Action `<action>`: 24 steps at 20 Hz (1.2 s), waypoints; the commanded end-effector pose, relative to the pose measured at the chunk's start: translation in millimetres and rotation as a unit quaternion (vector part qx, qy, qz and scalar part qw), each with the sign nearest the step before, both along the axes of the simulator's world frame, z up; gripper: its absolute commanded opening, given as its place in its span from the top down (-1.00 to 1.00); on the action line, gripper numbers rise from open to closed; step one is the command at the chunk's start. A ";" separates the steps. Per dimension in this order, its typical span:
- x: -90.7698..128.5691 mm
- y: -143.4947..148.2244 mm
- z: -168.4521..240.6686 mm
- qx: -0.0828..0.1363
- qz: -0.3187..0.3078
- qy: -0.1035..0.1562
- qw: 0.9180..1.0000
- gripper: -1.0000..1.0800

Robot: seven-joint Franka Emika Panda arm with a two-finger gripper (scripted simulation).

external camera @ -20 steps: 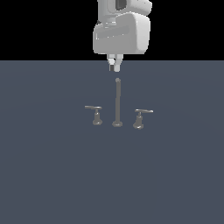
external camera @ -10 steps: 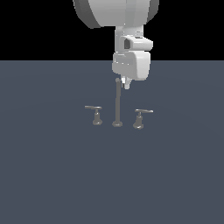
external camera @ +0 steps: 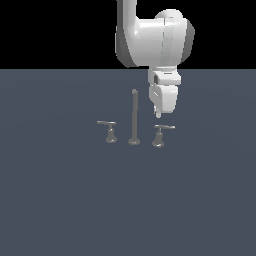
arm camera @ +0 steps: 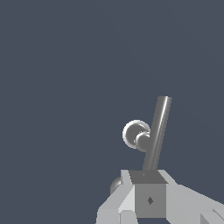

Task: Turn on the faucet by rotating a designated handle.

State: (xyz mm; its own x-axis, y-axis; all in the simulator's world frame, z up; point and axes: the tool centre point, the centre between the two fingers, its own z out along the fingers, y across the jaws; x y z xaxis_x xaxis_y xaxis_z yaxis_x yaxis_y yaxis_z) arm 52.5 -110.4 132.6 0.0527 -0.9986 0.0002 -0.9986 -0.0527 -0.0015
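On the grey worktop (external camera: 60, 200) the handle (external camera: 160, 135) stands just on the exterior view's right of the spout (external camera: 134, 117), its twin handle (external camera: 109, 131) on the other side. Above the handle hangs the end effector (external camera: 158, 114), empty; how far open, I cannot tell.

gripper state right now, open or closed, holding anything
Gripper: cannot tell whether open or shut; it holds nothing and hangs above the handle, apart from it.
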 end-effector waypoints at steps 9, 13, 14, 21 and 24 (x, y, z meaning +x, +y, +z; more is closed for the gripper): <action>15.2 -42.1 -39.8 -0.001 -0.091 0.001 0.996 1.00; 16.2 -46.8 -43.6 0.000 -0.101 0.001 0.995 1.00; 16.2 -47.0 -43.7 0.000 -0.101 0.001 0.995 1.00; 6.8 -50.6 -43.6 0.000 -0.101 0.001 0.995 1.00; -2.5 -54.4 -43.7 0.000 -0.101 0.001 0.995 1.00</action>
State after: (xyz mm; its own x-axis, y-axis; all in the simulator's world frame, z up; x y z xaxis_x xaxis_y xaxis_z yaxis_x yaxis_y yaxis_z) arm 54.8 -162.7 88.9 -0.1482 -0.9890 0.0004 -0.9890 0.1482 0.0003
